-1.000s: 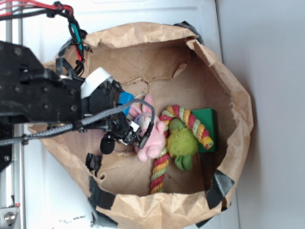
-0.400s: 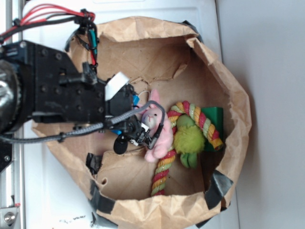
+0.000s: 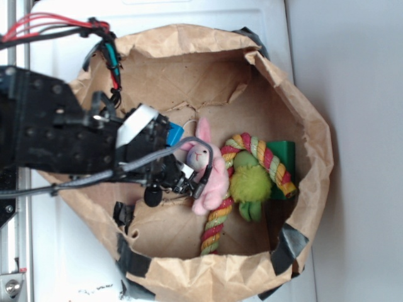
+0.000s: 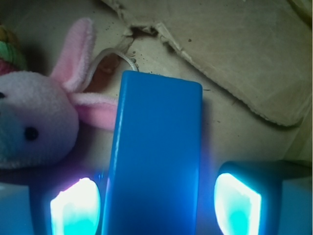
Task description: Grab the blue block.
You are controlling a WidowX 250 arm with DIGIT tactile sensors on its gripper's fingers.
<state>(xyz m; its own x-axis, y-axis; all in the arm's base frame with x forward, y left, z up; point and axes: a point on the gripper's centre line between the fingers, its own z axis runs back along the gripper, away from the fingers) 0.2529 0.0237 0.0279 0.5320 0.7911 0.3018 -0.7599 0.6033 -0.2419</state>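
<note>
The blue block (image 4: 156, 161) lies lengthwise on the brown paper floor, running up between my two glowing fingertips. My gripper (image 4: 156, 205) is open and straddles its near end. The left finger sits almost against the block's side, and a clear gap shows at the right finger. From the exterior view only a corner of the blue block (image 3: 174, 133) peeks out beside the arm, with the gripper (image 3: 181, 162) low inside the bag.
A pink plush bunny (image 3: 211, 176) lies right beside the block, its ears (image 4: 90, 103) touching the block's left edge. Beyond it are a rope toy (image 3: 267, 162), a green plush (image 3: 249, 185) and a dark green block (image 3: 284, 151). Paper bag walls (image 3: 308, 132) ring everything.
The arm pushed right into the bag and nudged the bunny and toys rightward, then drew back slightly left. More of the blue block's corner shows now than 0.4 s ago.
</note>
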